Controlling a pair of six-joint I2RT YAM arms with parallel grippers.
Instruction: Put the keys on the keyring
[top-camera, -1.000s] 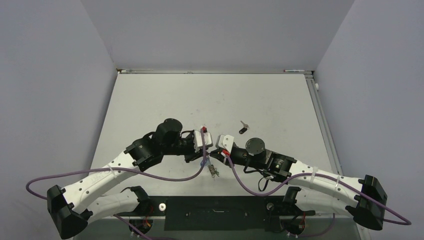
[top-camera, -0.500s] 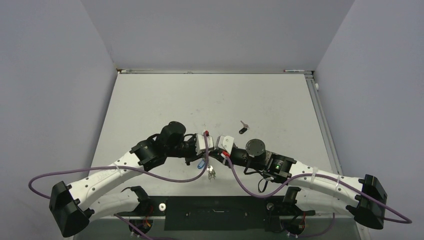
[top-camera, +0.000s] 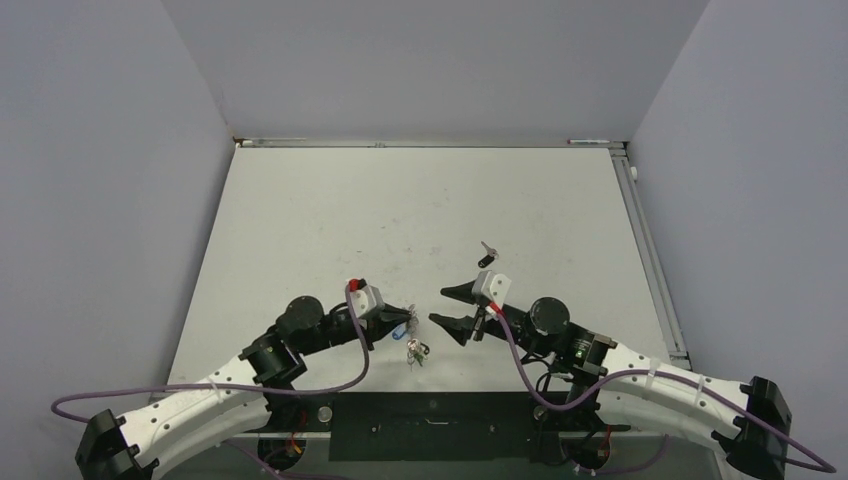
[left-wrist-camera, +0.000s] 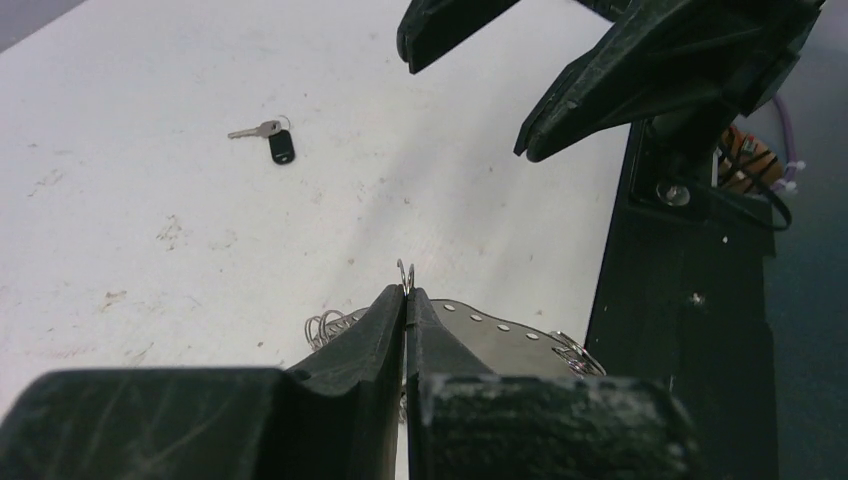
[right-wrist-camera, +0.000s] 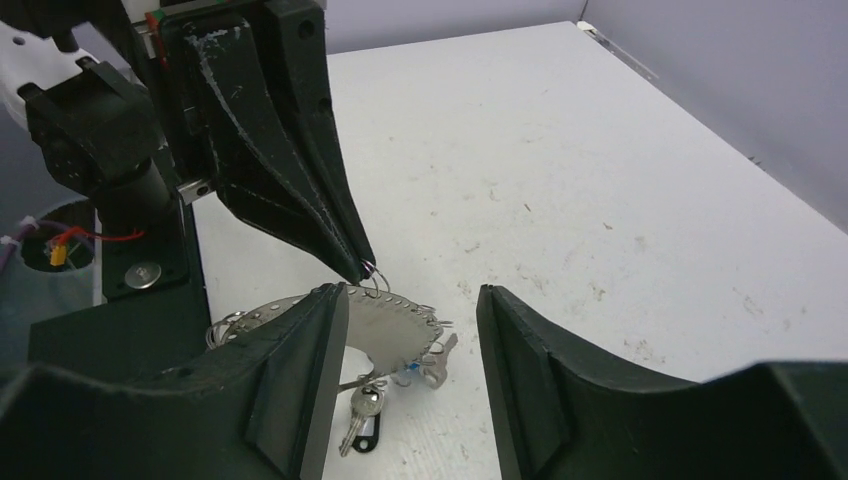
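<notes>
Scuffed white worktop (top-camera: 420, 200), grey walls (top-camera: 430, 60). The left gripper (left-wrist-camera: 406, 292) clenches the keyring (right-wrist-camera: 392, 322); the right gripper (right-wrist-camera: 410, 292) is half open, facing it.

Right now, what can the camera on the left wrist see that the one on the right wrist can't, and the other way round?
Only the left wrist view shows the black key, lying alone on the table. Only the right wrist view shows the bunched keys under the keyring; whether they hang or rest on the table is hard to tell. Both views show the left gripper shut on the keyring's wire, and the right gripper open and facing it.
</notes>
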